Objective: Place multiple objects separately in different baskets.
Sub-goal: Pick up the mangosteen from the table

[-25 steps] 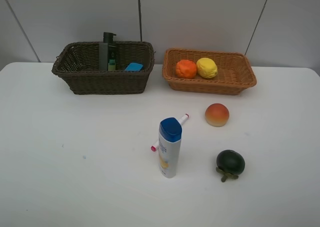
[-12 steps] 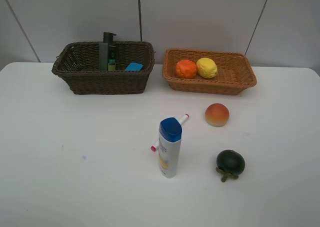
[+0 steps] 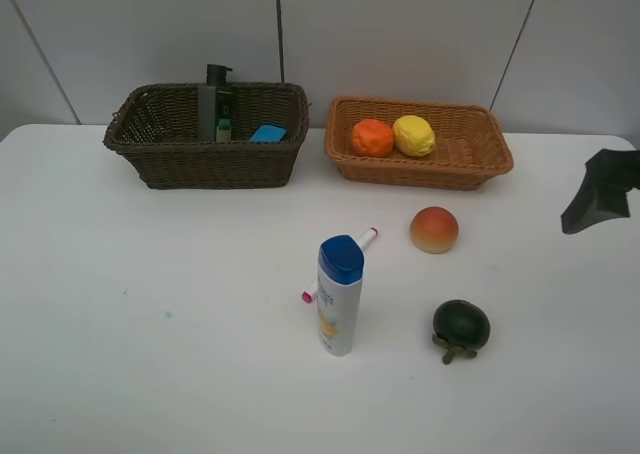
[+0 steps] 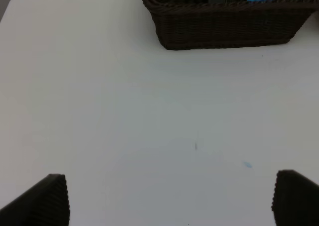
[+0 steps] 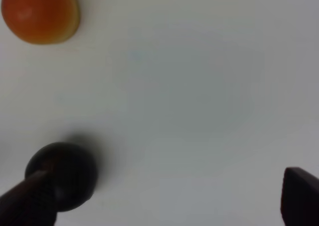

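**On the table: four items binned, four loose, right arm near the fruit**

On the white table (image 3: 150, 274), sorting looks about half done. The dark brown basket (image 3: 205, 164) holds the dark green pump bottle (image 3: 215, 104), upright, and the black eraser with blue side (image 3: 267, 133). The light orange-tan basket (image 3: 420, 171) holds the orange (image 3: 372, 137) and the yellow lemon (image 3: 413, 135), side by side.

Loose on the table:
- The red-yellow peach (image 3: 434, 229) lies in front of the light basket.
- The dark mangosteen (image 3: 461, 326) lies nearer the camera than the peach.
- The white blue-capped bottle (image 3: 339, 294) stands upright near the middle.
- The pink-tipped white marker (image 3: 366, 238) lies flat behind that bottle and is partly hidden by it.

Right gripper (image 5: 162, 191): jaws spread wide, nothing between them. In the high view it shows only as a dark shape at the right edge, well apart from the fruit. Its wrist view is blurred. One finger overlaps the mangosteen there, and I cannot tell whether they touch. The peach is also in that view.

Left gripper (image 4: 169, 198): jaws wide apart and empty, above bare table, facing the dark basket.

Judgement: the step in hand is the reach for a fruit, probably the mangosteen. Next, the jaws should be centred to straddle it, lowered and closed gently, since a round fruit may roll. Going by what the light basket already holds, it belongs there.
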Robot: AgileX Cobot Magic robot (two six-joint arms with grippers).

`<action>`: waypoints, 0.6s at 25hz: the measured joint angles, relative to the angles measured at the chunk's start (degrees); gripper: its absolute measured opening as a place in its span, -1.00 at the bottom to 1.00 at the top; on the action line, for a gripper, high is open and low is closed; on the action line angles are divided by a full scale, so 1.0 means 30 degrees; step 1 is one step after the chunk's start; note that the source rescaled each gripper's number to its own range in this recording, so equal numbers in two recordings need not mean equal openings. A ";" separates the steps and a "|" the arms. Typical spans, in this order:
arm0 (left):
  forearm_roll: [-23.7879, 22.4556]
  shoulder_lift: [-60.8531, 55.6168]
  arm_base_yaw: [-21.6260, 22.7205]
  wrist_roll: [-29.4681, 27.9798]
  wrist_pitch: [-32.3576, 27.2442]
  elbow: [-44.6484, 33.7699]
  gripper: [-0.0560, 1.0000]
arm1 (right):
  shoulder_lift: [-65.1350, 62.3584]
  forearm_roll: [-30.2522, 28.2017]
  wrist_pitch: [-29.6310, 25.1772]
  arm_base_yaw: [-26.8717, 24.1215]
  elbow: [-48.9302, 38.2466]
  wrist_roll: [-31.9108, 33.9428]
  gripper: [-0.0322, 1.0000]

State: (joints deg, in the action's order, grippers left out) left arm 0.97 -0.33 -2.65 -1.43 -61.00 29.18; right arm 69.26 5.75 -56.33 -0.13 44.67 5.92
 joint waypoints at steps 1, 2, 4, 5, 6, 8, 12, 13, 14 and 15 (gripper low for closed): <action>0.0000 0.0000 0.0000 0.0000 0.0000 0.0000 1.00 | 0.0681 0.0312 -0.0049 0.0203 0.0000 -0.0142 0.99; 0.0000 0.0000 0.0000 0.0000 0.0000 0.0000 1.00 | 0.1230 0.0660 -0.0049 0.0485 0.0000 -0.0246 0.99; 0.0000 0.0000 0.0000 0.0000 0.0000 -0.0020 1.00 | 0.2451 0.0940 0.0040 0.1540 0.0000 -0.0397 0.99; 0.0000 0.0000 0.0000 0.0000 0.0000 -0.0020 1.00 | 0.3041 0.1030 0.0155 0.2168 0.0000 -0.0397 0.99; 0.0000 0.0000 0.0000 0.0000 0.0000 -0.0020 1.00 | 0.3531 0.1117 0.0230 0.2707 0.0000 -0.0397 0.99; 0.0000 0.0000 0.0000 0.0000 0.0000 -0.0020 1.00 | 0.4667 0.1198 0.0374 0.3966 0.0000 -0.0397 0.99; 0.0000 0.0000 0.0000 0.0000 0.0000 -0.0020 1.00 | 0.6470 0.1202 0.1574 0.5950 0.0000 -0.0246 0.99; 0.0000 0.0000 0.0000 0.0000 0.0000 -0.0020 1.00 | 0.6794 0.1218 0.1882 0.6272 0.0005 -0.0139 0.99; 0.0000 0.0000 0.0000 0.0000 0.0000 -0.0020 1.00 | 0.7166 0.1265 0.2258 0.6617 0.0005 -0.0108 0.99; 0.0000 0.0000 0.0000 0.0000 0.0000 -0.0020 1.00 | 0.7540 0.1265 0.2586 0.6879 0.0005 -0.0046 0.99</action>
State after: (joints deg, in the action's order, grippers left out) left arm 0.97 -0.33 -2.65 -1.43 -61.00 29.12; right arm 91.88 9.54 -48.57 20.50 44.69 5.79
